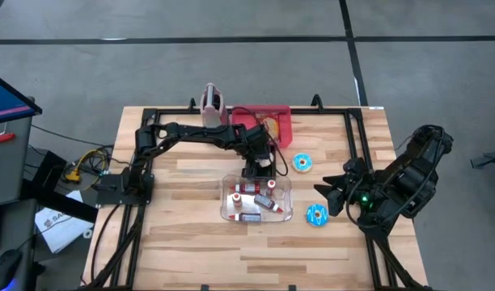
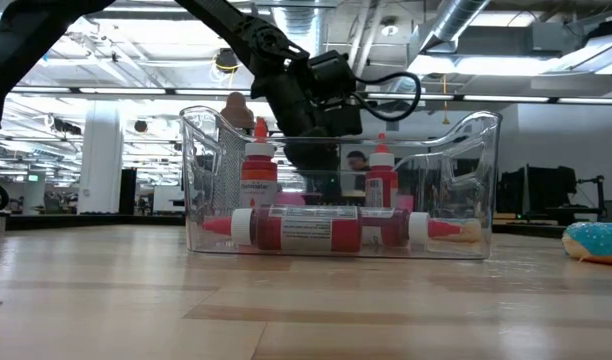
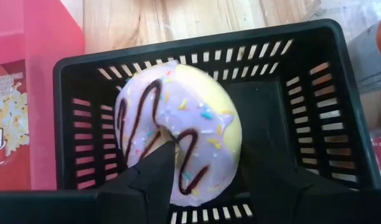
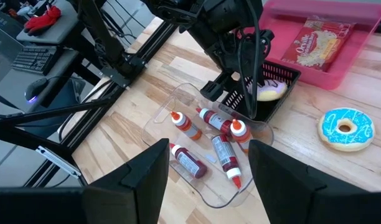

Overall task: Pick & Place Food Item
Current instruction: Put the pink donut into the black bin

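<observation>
Left gripper (image 3: 203, 180) is sitting at the high view's centre, fingers clamped on the purple-iced donut (image 3: 178, 127) from the hole and the outer rim; donut is lying tilted inside the black basket (image 3: 302, 93), just in front of the pink tray (image 1: 278, 121); placing looks nearly done, release and retreat remaining; two blue donuts (image 1: 302, 162) (image 1: 316, 215) are waiting on the table (image 1: 191, 250) right of the clear bin (image 1: 231, 212); right gripper (image 4: 203, 180) is idling centre-right, fingers apart, empty.

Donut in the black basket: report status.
Left gripper shut on frosted donut inside black basket. Right gripper open, idle at table's right. Nothing in the way.
</observation>
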You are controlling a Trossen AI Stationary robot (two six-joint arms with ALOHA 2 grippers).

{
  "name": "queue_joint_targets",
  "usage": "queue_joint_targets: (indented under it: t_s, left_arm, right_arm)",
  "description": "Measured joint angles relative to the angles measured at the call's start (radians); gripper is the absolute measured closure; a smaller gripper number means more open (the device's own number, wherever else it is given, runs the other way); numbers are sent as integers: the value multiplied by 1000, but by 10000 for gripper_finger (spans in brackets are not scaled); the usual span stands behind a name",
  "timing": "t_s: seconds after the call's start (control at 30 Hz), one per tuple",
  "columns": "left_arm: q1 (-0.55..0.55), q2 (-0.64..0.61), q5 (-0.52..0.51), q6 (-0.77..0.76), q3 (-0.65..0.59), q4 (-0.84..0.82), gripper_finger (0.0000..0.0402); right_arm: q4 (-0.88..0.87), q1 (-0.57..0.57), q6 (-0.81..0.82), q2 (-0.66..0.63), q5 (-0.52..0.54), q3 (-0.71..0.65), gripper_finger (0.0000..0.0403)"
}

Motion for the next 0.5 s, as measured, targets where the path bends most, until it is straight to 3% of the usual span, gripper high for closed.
queue_joint_targets:
  t_s: [0.5]
  left_arm:
    - [1,0,-84,66,0,-51,243]
  right_arm:
    - [-1,4,0,0,-4,0,191]
